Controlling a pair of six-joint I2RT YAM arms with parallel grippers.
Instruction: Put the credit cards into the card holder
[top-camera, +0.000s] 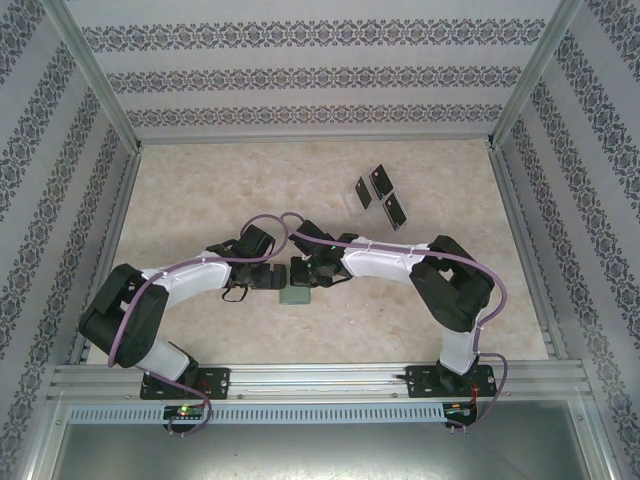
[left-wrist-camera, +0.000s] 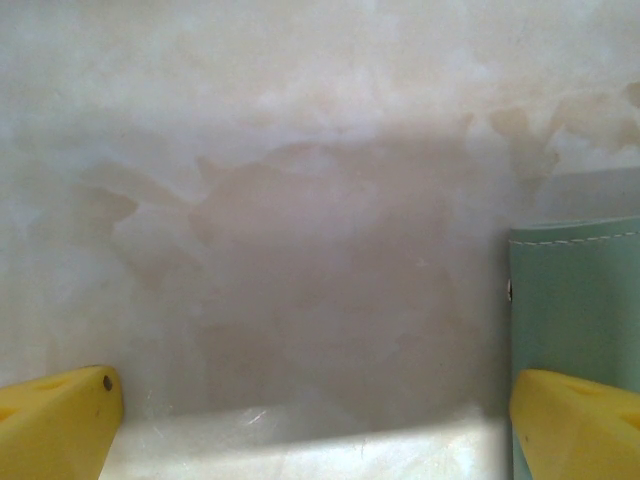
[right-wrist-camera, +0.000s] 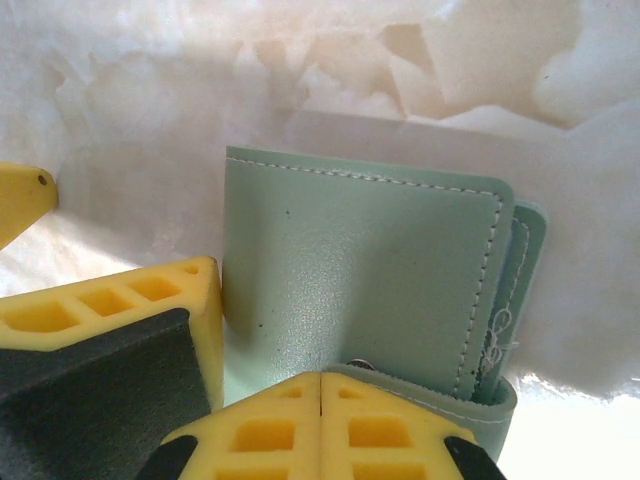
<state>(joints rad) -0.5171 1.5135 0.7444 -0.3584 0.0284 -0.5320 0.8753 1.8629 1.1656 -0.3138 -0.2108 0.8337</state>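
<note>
Left claw (left-wrist-camera: 310, 425): jaws wide, holding nothing, low over the worktop (top-camera: 200, 190), just left of the card holder (top-camera: 295, 296).
Card holder: lies on the worktop between the two claws. It appears folded shut, with no card seen in it.
Right claw (right-wrist-camera: 320, 425): fingers pressed together at one edge of the card holder.
Credit cards (top-camera: 396, 210): three black cards lie loose, beyond the card holder and to its right, well apart from it.
Progress: judged at the start. No card is lifted or inserted, the card holder has to be opened, and all three cards remain.
Unclear: whether the right claw pinches a cover flap cannot be told. The card holder's inside is hidden. A pale clear piece beside the credit cards is too faint to identify.
</note>
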